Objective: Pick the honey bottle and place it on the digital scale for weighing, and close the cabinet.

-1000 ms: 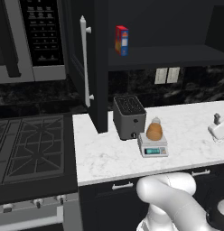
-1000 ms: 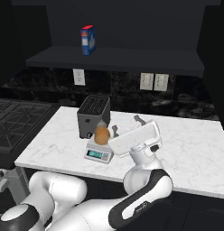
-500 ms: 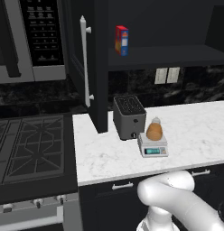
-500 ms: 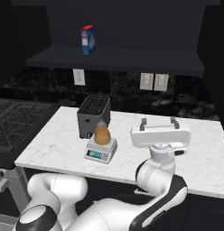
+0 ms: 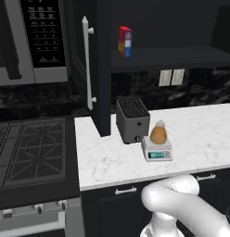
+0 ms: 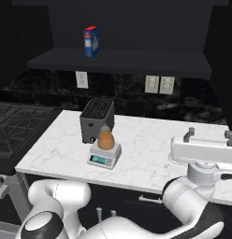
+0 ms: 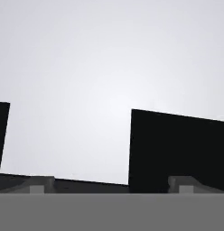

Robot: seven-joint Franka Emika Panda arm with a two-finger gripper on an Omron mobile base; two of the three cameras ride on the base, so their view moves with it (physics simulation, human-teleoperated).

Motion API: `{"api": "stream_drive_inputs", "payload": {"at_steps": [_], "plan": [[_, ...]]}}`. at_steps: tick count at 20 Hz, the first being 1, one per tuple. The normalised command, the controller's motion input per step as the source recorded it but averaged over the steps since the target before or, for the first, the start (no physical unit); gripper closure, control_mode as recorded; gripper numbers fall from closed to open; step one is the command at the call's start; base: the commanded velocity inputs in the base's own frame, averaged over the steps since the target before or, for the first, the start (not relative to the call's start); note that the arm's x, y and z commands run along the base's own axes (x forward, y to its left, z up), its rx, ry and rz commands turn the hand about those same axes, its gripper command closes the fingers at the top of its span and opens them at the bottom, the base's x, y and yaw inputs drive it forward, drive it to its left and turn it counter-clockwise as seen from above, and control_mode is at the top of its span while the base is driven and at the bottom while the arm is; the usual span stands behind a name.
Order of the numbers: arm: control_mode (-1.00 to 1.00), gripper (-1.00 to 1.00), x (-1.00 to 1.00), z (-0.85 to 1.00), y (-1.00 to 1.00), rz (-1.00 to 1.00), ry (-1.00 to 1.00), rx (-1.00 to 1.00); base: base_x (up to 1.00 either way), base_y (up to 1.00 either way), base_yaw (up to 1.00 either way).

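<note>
The amber honey bottle (image 5: 158,134) (image 6: 105,140) stands upright on the small grey digital scale (image 5: 156,151) (image 6: 105,157), just in front of the dark toaster. My gripper (image 6: 208,136) is well to the right of the scale, above the counter's right end. It points upward, open, with nothing between its fingers. In the hand view the gripper (image 7: 111,184) faces a pale surface and a dark panel (image 7: 177,149). The black cabinet's door (image 5: 91,69) stands open, its silver bar handle (image 5: 86,60) facing me, and its shelf (image 5: 168,58) (image 6: 118,60) is exposed.
A red, blue and yellow box (image 5: 124,40) (image 6: 91,41) stands on the cabinet shelf. The toaster (image 5: 132,119) (image 6: 97,119) sits behind the scale on the white marble counter (image 5: 200,134) (image 6: 150,149). A microwave (image 5: 38,37) hangs above the stove (image 5: 28,148) on the left.
My gripper has swung to the right, away from the scale and the honey bottle, and stayed open. The bottle has stayed on the scale, and the cabinet door has not moved.
</note>
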Motion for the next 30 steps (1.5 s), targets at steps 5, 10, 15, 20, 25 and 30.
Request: {"api": "stream_drive_inputs", "payload": {"at_steps": [5, 10, 15, 20, 25, 30], "plan": [[-1.0, -1.0, -0.09, 0.0, -0.75, -0.02, 0.3, 0.07, 0.0, 0.0, 0.0], [-1.0, -1.0, -0.02, -0.39, -0.37, 0.0, 0.3, 0.02, 0.0, 0.0, 0.0], [-1.0, -1.0, 0.2, -0.9, -0.04, 0.04, 0.19, 0.0, 0.0, 0.0, 0.0], [-1.0, -1.0, 0.17, -0.06, -0.92, 0.05, 0.14, 0.16, 0.0, 0.0, 0.0], [-1.0, -1.0, 0.03, -0.04, -0.91, 0.05, 0.27, 0.17, 0.0, 0.0, 0.0], [-1.0, -1.0, -0.02, 0.41, -0.14, 0.06, 0.06, 0.03, 0.0, 0.0, 0.0]]}}
